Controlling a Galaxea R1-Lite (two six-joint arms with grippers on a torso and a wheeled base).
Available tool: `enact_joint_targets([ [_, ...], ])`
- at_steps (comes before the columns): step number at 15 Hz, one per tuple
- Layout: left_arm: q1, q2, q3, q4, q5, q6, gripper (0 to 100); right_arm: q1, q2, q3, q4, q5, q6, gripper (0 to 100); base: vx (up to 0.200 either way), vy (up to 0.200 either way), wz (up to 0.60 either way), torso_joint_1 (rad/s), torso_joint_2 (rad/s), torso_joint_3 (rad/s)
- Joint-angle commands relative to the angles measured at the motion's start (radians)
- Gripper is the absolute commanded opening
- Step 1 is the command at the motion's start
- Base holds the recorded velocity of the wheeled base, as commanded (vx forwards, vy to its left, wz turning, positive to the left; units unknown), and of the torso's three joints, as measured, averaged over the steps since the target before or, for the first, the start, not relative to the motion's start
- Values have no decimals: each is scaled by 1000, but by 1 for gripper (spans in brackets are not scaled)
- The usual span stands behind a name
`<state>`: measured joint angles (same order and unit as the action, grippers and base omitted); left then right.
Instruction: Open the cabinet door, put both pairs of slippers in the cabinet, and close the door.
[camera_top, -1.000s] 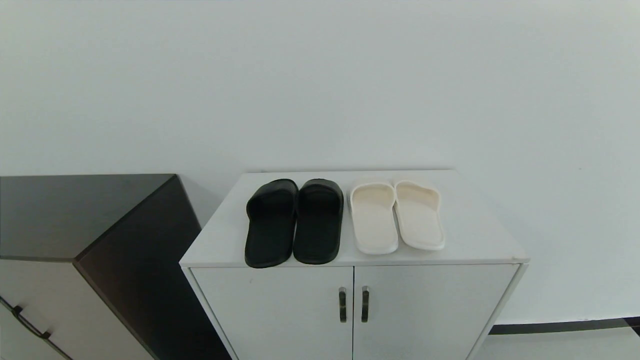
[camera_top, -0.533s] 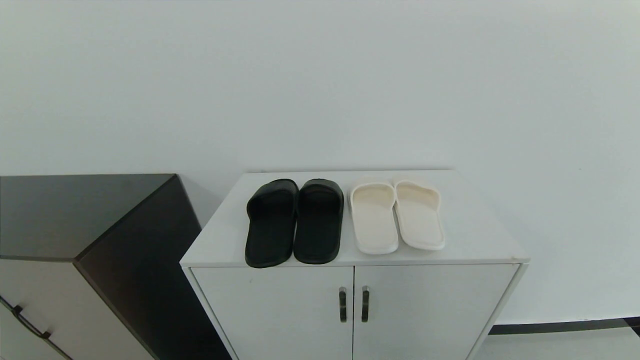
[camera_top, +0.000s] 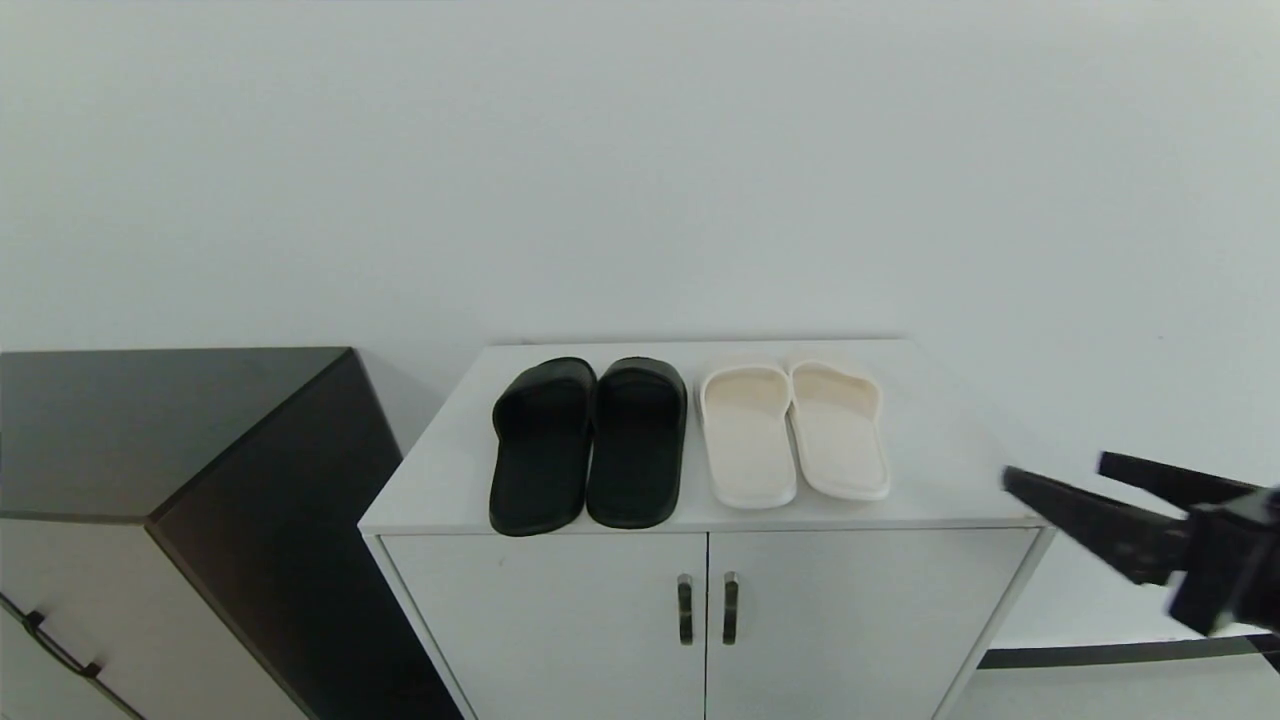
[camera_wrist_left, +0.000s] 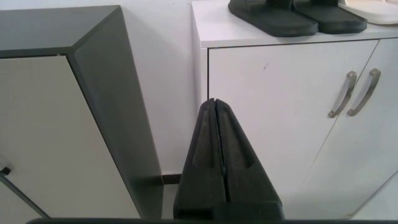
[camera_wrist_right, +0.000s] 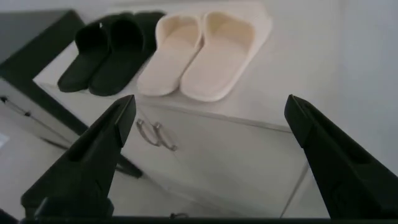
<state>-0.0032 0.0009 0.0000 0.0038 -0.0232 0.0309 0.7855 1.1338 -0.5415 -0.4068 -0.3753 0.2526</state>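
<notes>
A white two-door cabinet stands against the wall with both doors shut and two dark handles at the centre seam. On its top lie a pair of black slippers and, to their right, a pair of cream slippers. My right gripper is open, level with the cabinet top just off its right edge; the right wrist view looks between the fingers at the cream slippers and black slippers. My left gripper is shut and empty, low in front of the cabinet's left door.
A dark-topped cabinet with a grey front and a black handle stands close on the left of the white one, with a narrow gap between. The wall is right behind. Open floor lies to the right.
My right gripper has come into the head view from the right, now beside the cabinet's right edge. Slippers and doors have not moved.
</notes>
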Motion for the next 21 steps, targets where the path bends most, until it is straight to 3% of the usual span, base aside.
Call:
enact_joint_targets([
  [1,0,1,0,-1,0,0,0,100,313,-183,-20,-109,50,100,0,0,0,0,0,0],
  [7,0,1,0,1,0,0,0,55,604,-426,-23,-231,50,100,0,0,0,0,0,0],
  [15,0,1,0,1,0,0,0,-61,850,-678,-20,-255,37,100,0,0,0,0,0,0],
  [21,0,1,0,1,0,0,0,-89,971,-819,-23,-254,11,100,0,0,0,0,0,0],
])
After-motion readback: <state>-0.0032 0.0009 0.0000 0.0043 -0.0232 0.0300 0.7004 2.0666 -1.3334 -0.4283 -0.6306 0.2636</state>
